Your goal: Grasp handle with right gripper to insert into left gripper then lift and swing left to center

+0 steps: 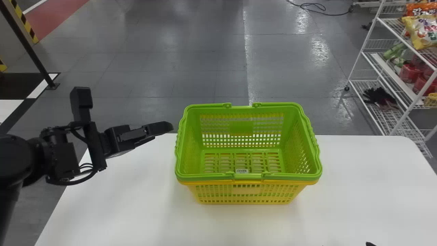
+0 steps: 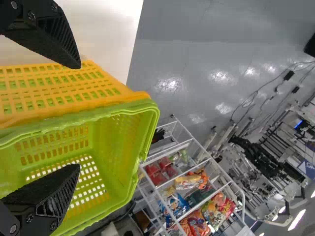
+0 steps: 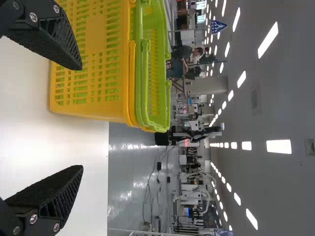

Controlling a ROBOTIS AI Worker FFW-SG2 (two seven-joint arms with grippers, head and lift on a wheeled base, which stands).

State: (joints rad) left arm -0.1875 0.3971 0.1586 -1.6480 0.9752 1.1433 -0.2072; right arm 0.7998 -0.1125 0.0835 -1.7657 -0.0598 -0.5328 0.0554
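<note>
Judge as barely begun. Note the green basket nested in the yellow basket on the desk, with a green handle folded down along the rim. Find the left gripper beside the baskets and the right gripper off their near side, both with fingers spread around nothing. Still to do: raise the handle, pass across, lift, swing to center. Record rigid-looking molded plastic, slotted walls, rounded corners, smooth white desk surface, ribbed black fingers.
</note>
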